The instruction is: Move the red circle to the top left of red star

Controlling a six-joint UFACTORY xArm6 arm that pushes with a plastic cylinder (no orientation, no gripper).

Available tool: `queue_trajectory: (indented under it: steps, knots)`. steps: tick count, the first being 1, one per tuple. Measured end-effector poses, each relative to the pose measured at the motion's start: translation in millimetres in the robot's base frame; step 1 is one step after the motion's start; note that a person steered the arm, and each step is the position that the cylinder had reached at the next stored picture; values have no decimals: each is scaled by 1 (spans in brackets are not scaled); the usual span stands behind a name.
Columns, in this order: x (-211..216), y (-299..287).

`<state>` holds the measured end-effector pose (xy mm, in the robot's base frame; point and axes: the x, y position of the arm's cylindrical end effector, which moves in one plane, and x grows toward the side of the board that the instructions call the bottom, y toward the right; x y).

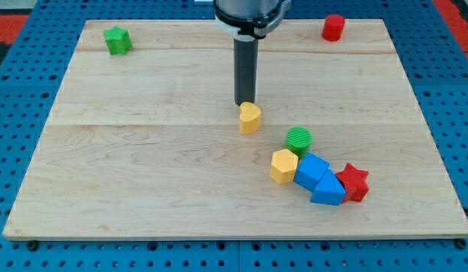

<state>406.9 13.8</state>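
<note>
- Camera view: my tip (243,103) stood just above the yellow heart (250,119), touching or nearly so; the rod carried no jaws.
- The red circle (333,27) sat near the board's (143,151) top right.
- The red star (354,182) lay at lower right, touching a blue block (329,190), well apart from the circle.
- Green circle (299,140), yellow hexagon (283,165) and another blue block (311,171) clustered beside it.
- A green star (117,39) sat top left.

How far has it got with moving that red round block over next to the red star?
Nothing looks done yet: the red circle sits near the view's top right, far from the red star at the lower right. In hand: my tip rests just above the yellow heart-like block mid-board, nowhere near the circle. Left: reach the circle, then push it down beside the star's upper left, where the green circle and blue blocks crowd.
</note>
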Motion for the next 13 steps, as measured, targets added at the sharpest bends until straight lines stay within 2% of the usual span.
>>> queue_trajectory:
  steps: [4,6,8,9,13]
  knots:
    - [3,9]
    - [-68,8]
    - [-90,8]
    - [-119,8]
    - [-128,13]
